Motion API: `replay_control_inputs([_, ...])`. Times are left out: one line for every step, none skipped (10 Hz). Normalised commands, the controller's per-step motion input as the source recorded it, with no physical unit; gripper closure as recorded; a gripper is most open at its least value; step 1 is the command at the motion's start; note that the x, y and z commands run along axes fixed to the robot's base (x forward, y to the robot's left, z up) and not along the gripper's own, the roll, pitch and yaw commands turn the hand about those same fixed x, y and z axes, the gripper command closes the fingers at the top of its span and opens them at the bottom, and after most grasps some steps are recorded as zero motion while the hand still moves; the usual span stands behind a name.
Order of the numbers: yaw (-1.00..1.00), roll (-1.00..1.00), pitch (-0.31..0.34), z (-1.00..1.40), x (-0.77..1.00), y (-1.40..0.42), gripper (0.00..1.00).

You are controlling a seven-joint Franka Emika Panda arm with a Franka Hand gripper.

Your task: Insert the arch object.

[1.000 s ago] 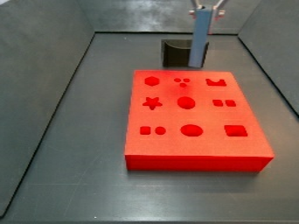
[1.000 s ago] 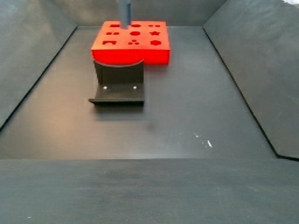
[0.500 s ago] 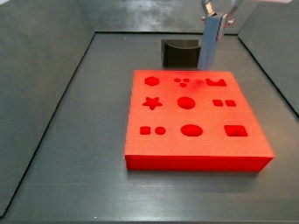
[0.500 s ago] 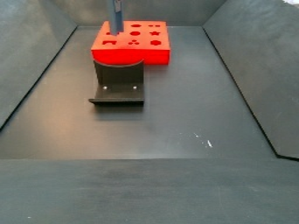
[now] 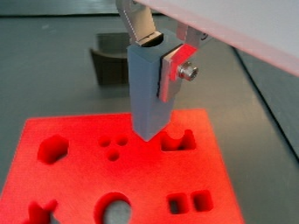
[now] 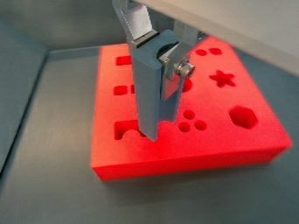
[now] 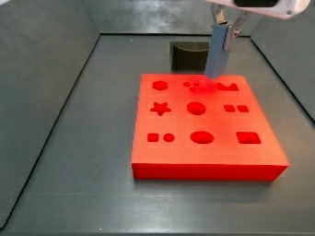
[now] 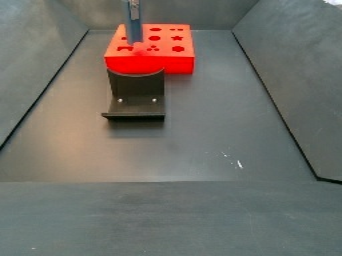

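Observation:
My gripper (image 5: 163,54) is shut on the arch object (image 5: 145,92), a long blue-grey block that hangs upright from the fingers. The arch object's lower end is just above the red block (image 5: 70,171), next to the arch-shaped hole (image 5: 177,140). In a side view the gripper (image 7: 222,20) holds the arch object (image 7: 218,53) over the red block's (image 7: 222,124) far right corner, by the arch hole (image 7: 227,87). The other views show the arch object (image 6: 149,96) (image 8: 132,18), the arch hole (image 6: 128,131) and the red block (image 8: 174,66).
The red block has several other shaped holes, among them a star (image 7: 159,109) and a circle (image 7: 196,108). The dark fixture (image 7: 187,53) stands on the floor beside the block; it also shows in another side view (image 8: 135,97). Grey walls enclose the floor.
My gripper has carried the arch object sideways along the block's far edge to the arch hole's corner and lowered it a little. Its hold has not changed.

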Motion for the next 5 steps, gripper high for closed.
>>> replay_control_inputs([-0.94,0.28,-0.096,-0.2,0.08,0.0,1.0])
replay_control_inputs([-0.96,0.22,-0.084,-0.07,0.05,0.0,1.0])
replay_control_inputs([-0.99,0.15,-0.059,0.0,0.01,0.0,1.0])
replay_control_inputs([-1.0,0.07,-0.027,0.12,0.0,0.0,1.0])
replay_control_inputs([-1.0,0.05,-0.02,0.17,0.0,0.0,1.0])
